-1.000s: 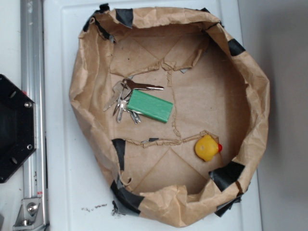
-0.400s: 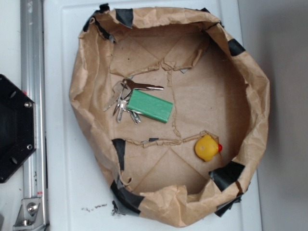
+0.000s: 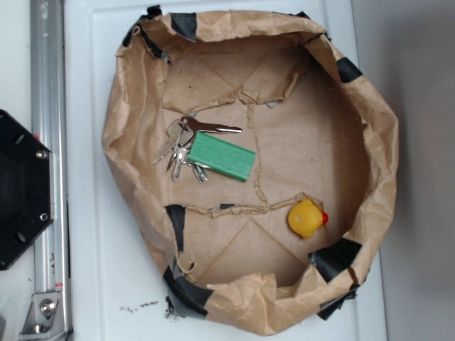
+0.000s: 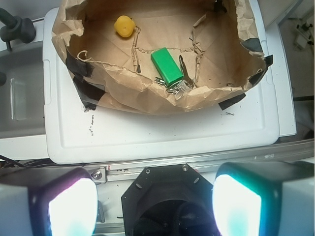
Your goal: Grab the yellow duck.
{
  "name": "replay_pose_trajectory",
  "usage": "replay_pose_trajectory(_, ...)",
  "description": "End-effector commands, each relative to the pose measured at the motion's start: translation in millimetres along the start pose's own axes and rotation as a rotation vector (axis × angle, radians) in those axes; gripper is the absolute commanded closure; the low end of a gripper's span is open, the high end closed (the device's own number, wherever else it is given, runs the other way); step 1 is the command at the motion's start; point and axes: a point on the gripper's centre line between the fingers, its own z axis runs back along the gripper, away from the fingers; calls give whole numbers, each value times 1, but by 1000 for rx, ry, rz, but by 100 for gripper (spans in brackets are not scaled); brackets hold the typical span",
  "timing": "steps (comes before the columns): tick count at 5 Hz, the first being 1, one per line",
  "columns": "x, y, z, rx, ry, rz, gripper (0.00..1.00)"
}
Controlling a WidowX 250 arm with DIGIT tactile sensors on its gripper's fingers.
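The yellow duck [image 3: 306, 217] lies in the lower right of the brown paper basin [image 3: 128, 142], its red beak pointing right. In the wrist view the yellow duck [image 4: 124, 26] shows at the upper left inside the basin. My gripper [image 4: 155, 206] is open and empty, its two glowing pads [image 4: 72, 209] wide apart at the bottom of the wrist view, high above the black robot base and far from the duck. The gripper does not show in the exterior view.
A green block [image 3: 221, 157] lies on a bunch of keys [image 3: 186, 145] left of centre in the basin; the block [image 4: 167, 68] also shows in the wrist view. The basin sits on a white lid [image 3: 106, 284]. A metal rail [image 3: 48, 142] and the black base [image 3: 18, 188] lie at the left.
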Motion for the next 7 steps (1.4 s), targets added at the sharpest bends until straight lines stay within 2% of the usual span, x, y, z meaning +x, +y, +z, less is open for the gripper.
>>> replay_pose_trajectory(1,50,24,-19,7,-152,64,0)
replay_pose_trajectory(3,114,44,-71,35,-143,85,0)
replay_pose_trajectory(4,137,43,-98,43,-102,50,0)
replay_pose_trajectory(5,149,41,-109,65,-102,116,0)
replay_pose_trajectory(7,149,41,-109,65,-102,116,0)
